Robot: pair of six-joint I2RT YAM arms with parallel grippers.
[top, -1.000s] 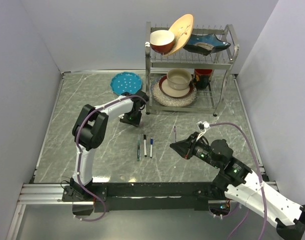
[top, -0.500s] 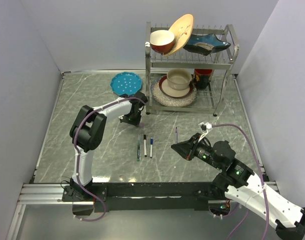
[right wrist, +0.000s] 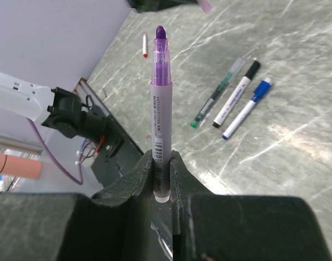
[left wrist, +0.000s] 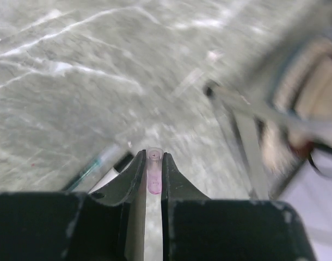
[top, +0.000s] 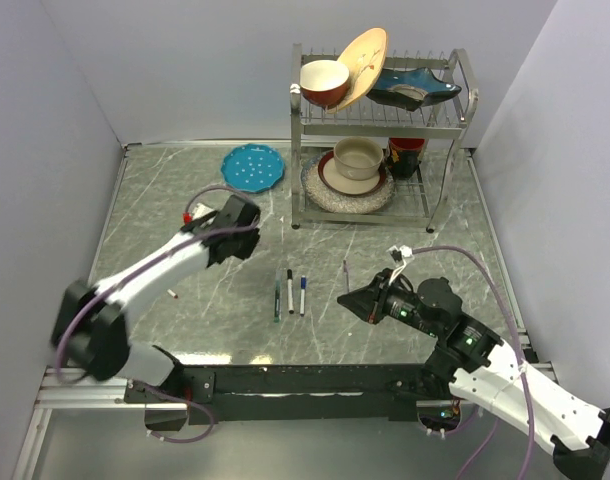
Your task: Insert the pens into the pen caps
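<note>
You've got the R gripper [right wrist: 162, 163] clamped low on the purple pen [right wrist: 160, 92], upright in mid-air, and the L gripper [left wrist: 153, 159] pinching its cap [left wrist: 153, 182]; both are prob. light, stiff, slick plastic, so a firm low-barrel hold leaves the tip free.

An uncapped purple pen [right wrist: 160, 109] stands upright, a pinkish cap [left wrist: 153, 174] apart; green pen [right wrist: 216, 92], black pen [right wrist: 235, 95], blue pen [right wrist: 246, 109] lie parallel.

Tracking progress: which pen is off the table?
The purple pen, gripped upright in the right end effector; the green pen, black pen and blue pen lie flat.
</note>
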